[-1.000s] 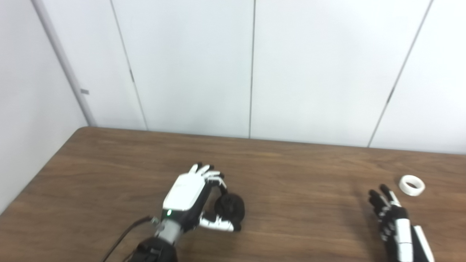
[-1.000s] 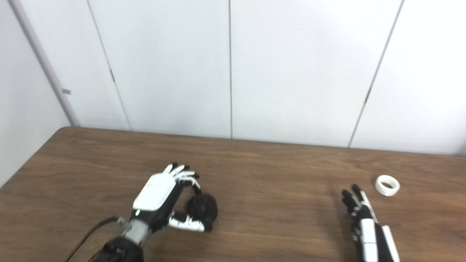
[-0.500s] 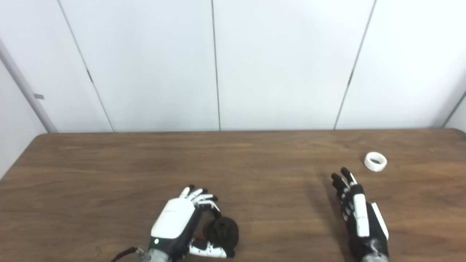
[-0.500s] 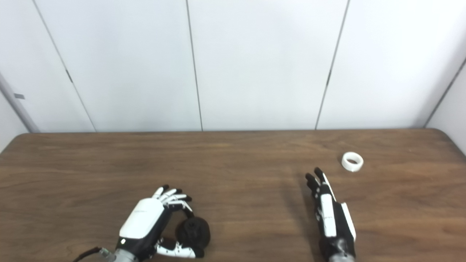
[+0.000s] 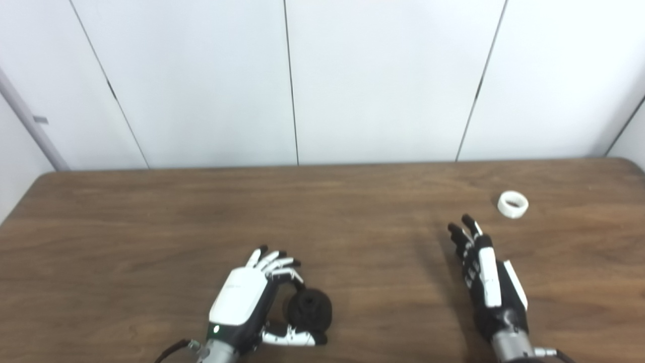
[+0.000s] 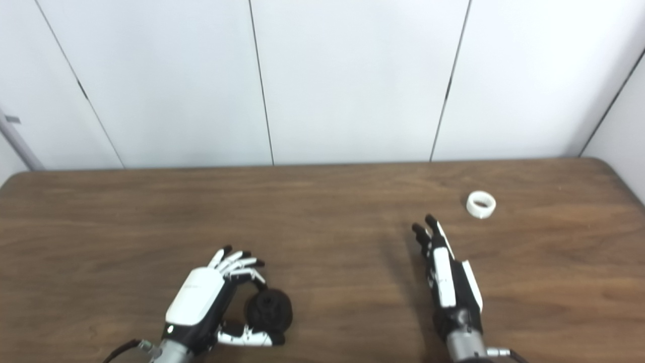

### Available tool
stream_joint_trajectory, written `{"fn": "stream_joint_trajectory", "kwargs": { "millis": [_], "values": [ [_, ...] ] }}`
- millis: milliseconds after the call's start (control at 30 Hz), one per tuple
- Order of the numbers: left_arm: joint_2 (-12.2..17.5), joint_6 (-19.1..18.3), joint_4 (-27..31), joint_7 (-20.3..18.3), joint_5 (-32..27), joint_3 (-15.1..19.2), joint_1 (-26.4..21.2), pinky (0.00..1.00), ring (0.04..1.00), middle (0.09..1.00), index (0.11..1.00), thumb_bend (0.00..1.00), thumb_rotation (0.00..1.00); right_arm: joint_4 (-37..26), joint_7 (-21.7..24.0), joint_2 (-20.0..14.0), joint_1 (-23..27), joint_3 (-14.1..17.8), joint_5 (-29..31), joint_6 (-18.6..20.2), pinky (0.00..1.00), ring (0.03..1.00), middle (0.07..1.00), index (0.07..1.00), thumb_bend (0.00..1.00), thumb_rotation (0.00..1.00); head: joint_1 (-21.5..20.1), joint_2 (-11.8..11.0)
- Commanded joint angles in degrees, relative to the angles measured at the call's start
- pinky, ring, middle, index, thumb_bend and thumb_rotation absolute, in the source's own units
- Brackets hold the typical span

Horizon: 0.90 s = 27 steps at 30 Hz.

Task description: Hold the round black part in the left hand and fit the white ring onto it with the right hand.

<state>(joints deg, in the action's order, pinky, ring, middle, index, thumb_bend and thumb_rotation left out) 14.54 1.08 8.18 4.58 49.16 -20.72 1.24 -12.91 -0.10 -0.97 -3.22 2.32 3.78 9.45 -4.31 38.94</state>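
The round black part (image 5: 308,308) rests on the wooden table (image 5: 151,227) near the front edge, left of centre. My left hand (image 5: 241,298) cups it from the left with fingers spread above it and the thumb (image 5: 287,339) along its near side; the hand grips it between thumb and index finger. Far right on the table lies the white ring (image 5: 513,204), also visible as the ring (image 6: 480,204) in the right eye view. The right hand (image 5: 486,275) is held upright and open, its fingertips a short way to the near left of the ring and not touching it.
White wall panels (image 5: 383,75) stand right behind the table's far edge. The table's right corner (image 6: 612,169) shows close to the ring. A black cable (image 5: 169,350) trails from my left wrist at the bottom edge.
The whole picture has swung to the right and tilted, so the camera moved. Both hands keep much the same places relative to the black part and the ring.
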Motion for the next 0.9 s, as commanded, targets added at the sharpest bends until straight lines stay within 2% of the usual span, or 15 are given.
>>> {"fn": "stream_joint_trajectory", "kwargs": {
  "millis": [0, 33, 267, 433, 600, 700, 867],
  "values": [
    [0.24, 0.11, -1.4, -0.33, 1.9, -0.78, 1.03, 1.0, 0.908, 0.807, 0.484, 0.52, 0.05, -1.92, -0.28, -0.27, 0.35, -0.23, -1.24, -0.34, 1.0, 0.953, 0.908, 0.948, 0.54, 1.0, -0.25, 0.22],
    [0.17, 0.13, -1.57, -0.11, 2.08, -0.87, 1.17, 1.0, 0.908, 0.806, 0.484, 0.52, 0.05, -1.96, -0.4, -0.52, 0.39, -0.2, -1.79, -0.35, 1.0, 0.95, 0.907, 0.945, 0.53, 1.0, -0.43, 0.4],
    [0.04, 0.2, -2.1, 0.77, 2.4, -1.52, 2.02, 1.0, 0.906, 0.797, 0.484, 0.52, 0.05, -3.4, -0.12, -1.71, 1.38, 0.92, -1.31, 1.16, 0.99, 0.944, 0.905, 0.904, 0.5, 0.79, -1.54, 1.32],
    [0.01, -0.22, -1.56, 0.07, 2.54, -1.7, 2.42, 1.0, 0.903, 0.798, 0.484, 0.52, 0.05, -5.04, -0.21, -3.53, 3.23, 2.21, -1.37, 2.88, 0.92, 0.92, 0.911, 0.892, 0.51, 0.63, -3.25, 1.97],
    [0.16, 0.21, -1.5, 0.11, 2.5, -1.76, 2.5, 1.0, 0.903, 0.796, 0.484, 0.52, 0.05, -6.5, -1.57, -6.82, 6.23, 3.06, -6.35, 6.04, 0.88, 0.898, 0.889, 0.854, 0.57, 0.59, -4.06, 2.14],
    [0.33, 0.4, -1.57, 0.24, 2.67, -1.76, 2.52, 1.0, 0.902, 0.793, 0.484, 0.52, 0.05, -6.67, -1.86, -8.97, 8.3, 3.68, -9.02, 7.91, 0.81, 0.864, 0.875, 0.833, 0.6, 0.58, -6.4, 2.07],
    [0.97, 0.37, -0.87, -0.59, 2.58, -1.6, 2.69, 1.0, 0.894, 0.789, 0.484, 0.52, 0.05, -6.08, -2.15, -11.88, 11.73, 5.19, -11.12, 10.37, 0.81, 0.873, 0.885, 0.82, 0.6, 0.54, -8.26, 2.02]
  ]
}}
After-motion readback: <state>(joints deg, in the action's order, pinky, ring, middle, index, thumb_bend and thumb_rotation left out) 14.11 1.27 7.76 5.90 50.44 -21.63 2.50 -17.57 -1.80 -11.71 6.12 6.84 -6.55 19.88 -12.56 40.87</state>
